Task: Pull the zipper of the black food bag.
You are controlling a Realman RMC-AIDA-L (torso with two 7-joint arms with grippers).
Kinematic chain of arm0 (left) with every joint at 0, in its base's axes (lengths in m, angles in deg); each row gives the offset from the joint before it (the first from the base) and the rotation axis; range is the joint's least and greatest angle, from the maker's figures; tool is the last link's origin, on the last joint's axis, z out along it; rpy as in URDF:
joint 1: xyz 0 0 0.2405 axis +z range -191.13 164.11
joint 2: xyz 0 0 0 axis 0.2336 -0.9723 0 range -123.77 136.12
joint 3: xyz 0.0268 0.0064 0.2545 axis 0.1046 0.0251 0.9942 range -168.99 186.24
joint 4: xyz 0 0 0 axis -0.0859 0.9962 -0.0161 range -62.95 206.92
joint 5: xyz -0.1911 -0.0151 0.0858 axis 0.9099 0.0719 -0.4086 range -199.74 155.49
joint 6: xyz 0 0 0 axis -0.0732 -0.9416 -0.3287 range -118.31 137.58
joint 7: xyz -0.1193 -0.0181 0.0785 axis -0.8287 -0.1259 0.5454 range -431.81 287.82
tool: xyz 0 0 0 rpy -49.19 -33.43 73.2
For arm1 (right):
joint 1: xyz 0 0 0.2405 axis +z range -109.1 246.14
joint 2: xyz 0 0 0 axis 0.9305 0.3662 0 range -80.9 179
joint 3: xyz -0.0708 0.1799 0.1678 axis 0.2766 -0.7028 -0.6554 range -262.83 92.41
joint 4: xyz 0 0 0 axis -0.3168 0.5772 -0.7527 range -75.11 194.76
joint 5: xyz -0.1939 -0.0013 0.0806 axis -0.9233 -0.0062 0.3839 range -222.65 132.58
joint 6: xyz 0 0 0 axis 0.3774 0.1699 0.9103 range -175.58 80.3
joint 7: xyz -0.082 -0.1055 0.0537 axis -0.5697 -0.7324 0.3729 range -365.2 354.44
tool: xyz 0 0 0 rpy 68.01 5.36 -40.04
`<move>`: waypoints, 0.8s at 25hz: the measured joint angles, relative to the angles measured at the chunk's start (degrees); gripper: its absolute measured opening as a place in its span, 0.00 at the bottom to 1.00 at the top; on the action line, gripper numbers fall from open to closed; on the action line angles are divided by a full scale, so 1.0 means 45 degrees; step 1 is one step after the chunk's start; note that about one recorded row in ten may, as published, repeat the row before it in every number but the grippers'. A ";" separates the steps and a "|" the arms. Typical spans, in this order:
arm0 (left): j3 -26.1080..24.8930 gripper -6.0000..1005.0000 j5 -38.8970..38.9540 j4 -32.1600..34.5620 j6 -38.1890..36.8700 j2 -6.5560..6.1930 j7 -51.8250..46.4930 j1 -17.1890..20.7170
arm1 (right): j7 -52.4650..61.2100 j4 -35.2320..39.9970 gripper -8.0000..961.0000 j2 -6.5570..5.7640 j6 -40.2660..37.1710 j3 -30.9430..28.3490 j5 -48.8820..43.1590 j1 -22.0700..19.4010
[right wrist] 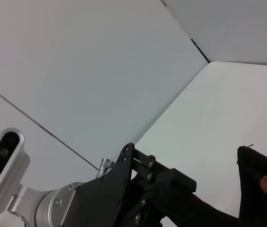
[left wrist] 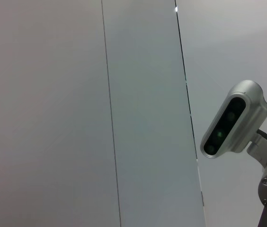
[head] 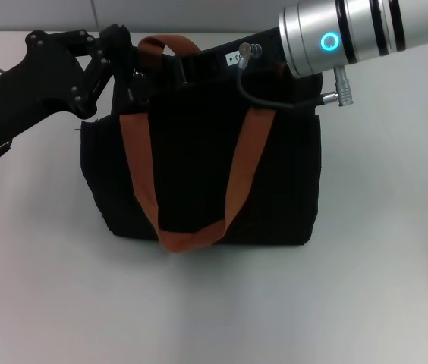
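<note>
zipper hidden — my left gripper point(head: 127, 72) at bag point(head: 199, 182) top, jaws unclear; i'd pull slow, right gripper point(head: 221, 57) bracing.

Only one marking I can partly read: a small white tag point(head: 234, 57) on the black body of my right gripper, ending in "-4". Its other characters are illegible.

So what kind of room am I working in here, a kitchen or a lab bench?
Most likely a lab or test bench, not a kitchen. The black bag sits alone on a plain white table, backed by bare grey wall panels. The left tool is at the bag's upper left corner.
</note>
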 joint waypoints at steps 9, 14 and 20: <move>0.0000 0.14 -0.0001 0.0000 -0.0004 0.0000 -0.0015 0.0097 | -0.0032 0.0240 0.03 -0.0009 0.0020 0.0000 -0.0476 -0.0054; 0.0000 0.14 0.0065 -0.0001 -0.0005 -0.0020 -0.0019 0.0190 | 0.0598 0.0790 0.01 -0.0008 0.0021 -0.0009 -0.1060 -0.0163; -0.0014 0.14 0.0208 -0.0001 0.0001 -0.0030 -0.0019 0.0240 | 0.1870 0.2316 0.01 0.0000 -0.0045 0.0201 -0.2246 -0.0594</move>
